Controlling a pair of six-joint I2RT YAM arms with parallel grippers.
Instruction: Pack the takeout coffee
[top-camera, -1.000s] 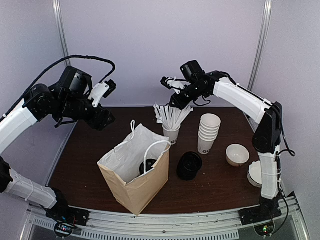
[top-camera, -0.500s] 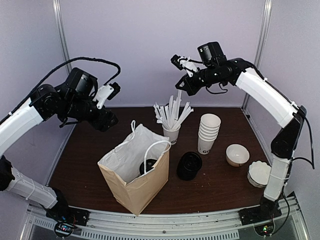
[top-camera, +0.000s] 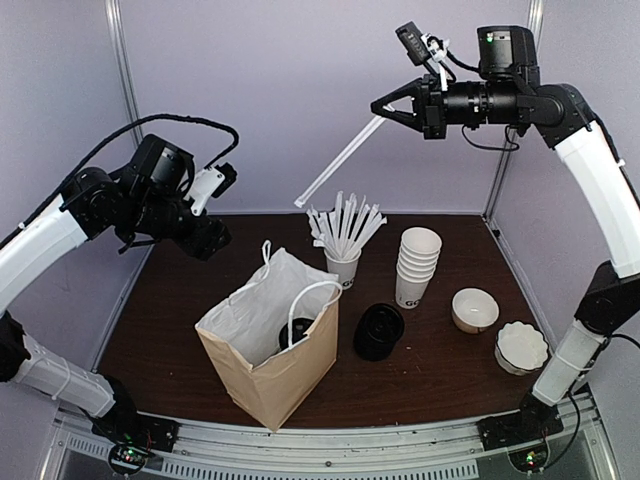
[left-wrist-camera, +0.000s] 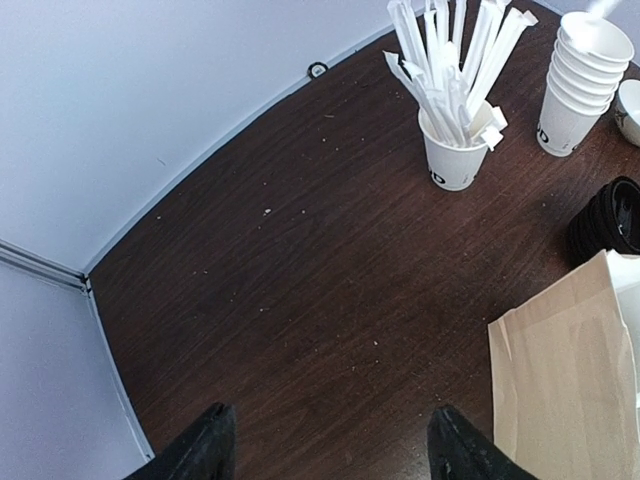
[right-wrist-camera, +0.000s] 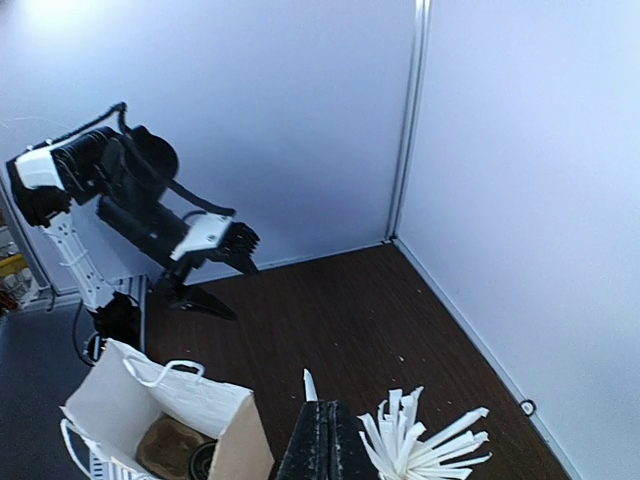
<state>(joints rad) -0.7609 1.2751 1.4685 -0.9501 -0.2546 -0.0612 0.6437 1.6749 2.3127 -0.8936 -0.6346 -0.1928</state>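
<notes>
Your right gripper (top-camera: 382, 108), clamped on a white stick (top-camera: 340, 160) that slants down-left, hangs high above and right of the paper bag (top-camera: 290, 375) holding the takeout coffee (top-camera: 296, 330); your left gripper (left-wrist-camera: 328, 430), jaws apart, hovers left of it.

1. We count one paper bag (top-camera: 270, 365), lower centre, and one black-lidded cup (top-camera: 296, 331) inside it.
2. One cup of sticks (top-camera: 343, 268); one single stick (top-camera: 340, 160), upper centre.
3. One cup stack (top-camera: 417, 265); one stack of black lids (top-camera: 379, 331).
4. One white bowl (top-camera: 474, 309) and one scalloped dish (top-camera: 522, 346), right.
</notes>
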